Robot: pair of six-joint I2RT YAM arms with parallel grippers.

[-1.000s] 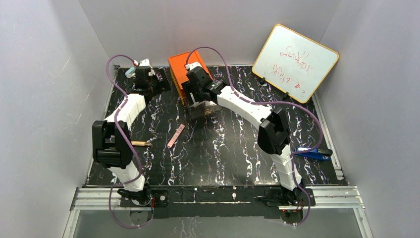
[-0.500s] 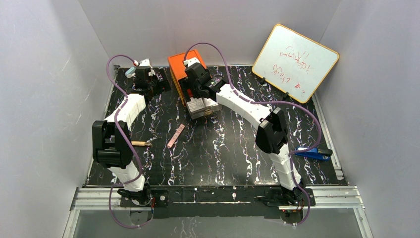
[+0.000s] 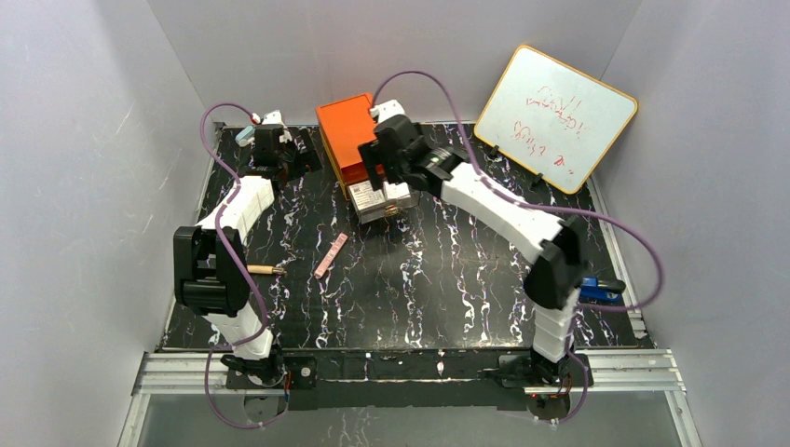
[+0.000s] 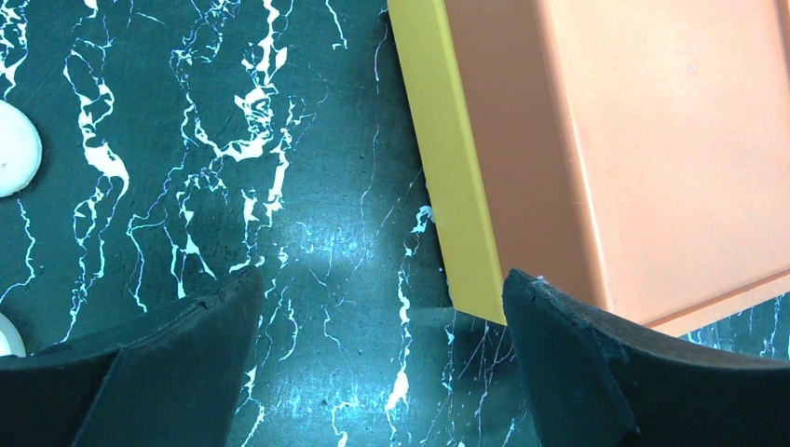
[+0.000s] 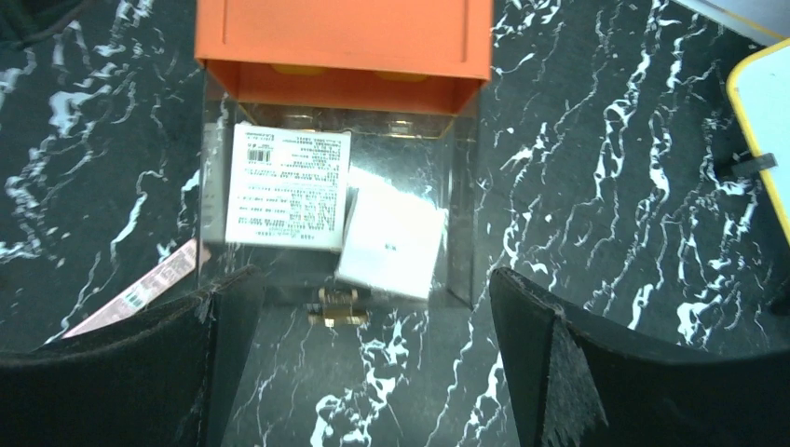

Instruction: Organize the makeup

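The slim pale-pink stick lies mid-table; its end shows in the right wrist view. The short gold-brown tube lies left of it. Two pale round discs show at the left edge of the left wrist view; the top view hides them. An orange box has a clear drawer pulled out, with white cartons inside and a gold handle. My right gripper is open and empty above the drawer. My left gripper is open and empty beside the box's yellow side.
A whiteboard leans at the back right; its corner shows in the right wrist view. A blue stapler-like object lies by the right edge. Grey walls close in the dark marbled table.
My right gripper has left the drawer and drawn back above the box, its elbow swinging right. The drawer now shows uncovered. The left arm has not moved.
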